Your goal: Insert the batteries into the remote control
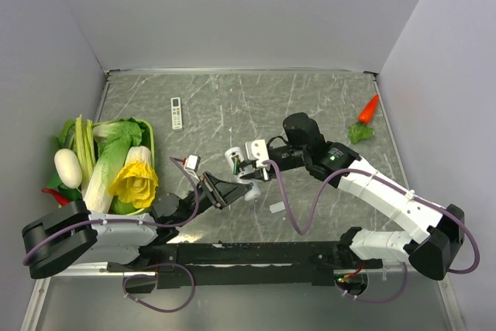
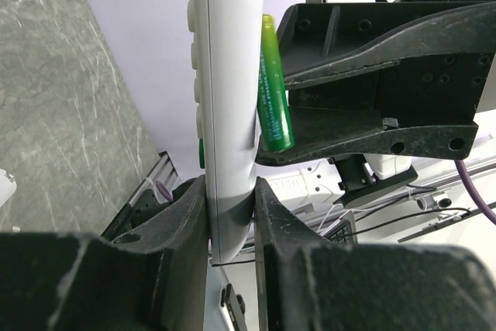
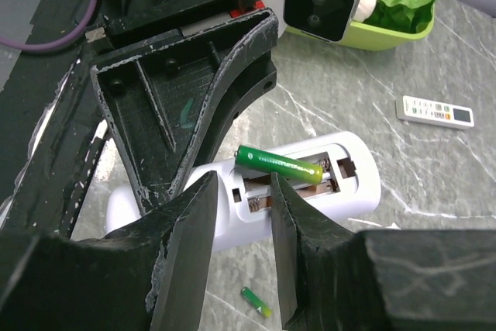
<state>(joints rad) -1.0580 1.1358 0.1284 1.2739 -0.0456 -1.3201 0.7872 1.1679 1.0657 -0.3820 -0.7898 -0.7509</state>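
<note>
1. Here, the remote control [image 3: 353, 168] is clamped by one end between the closed fingers of the left gripper [image 2: 230, 207]. Its open battery compartment [image 3: 306, 185] is turned toward the right gripper [image 3: 240, 191].
2. The right gripper is seen with its jaws partly apart and nothing pinched between them. The compartment can be seen through the gap.
3. One green battery [image 3: 279, 164] is found just past the right fingertips, lying across them rather than between them, at the mouth of the compartment. In the left wrist view it is caught between the back of the remote control and those fingertips.
4. The battery's long axis is set nearly along the remote control's long axis, and along the line joining the two right fingertips, but it is skewed. The yellowish end, far from the left gripper, is laid against the remote control. The dark end, nearer the left gripper, stands off it.
5. The battery is therefore judged not yet seated. A push straight ahead from the right fingertips onto the raised dark end seems to be called for. The right arm is the nearer one, and only a firm hold is asked of the left.
6. A second battery [image 3: 256, 301] is seen on the table [image 3: 434, 215] beneath the right gripper, short of its fingertips and apart from both tools. It is judged to be left for loading afterwards.
</note>
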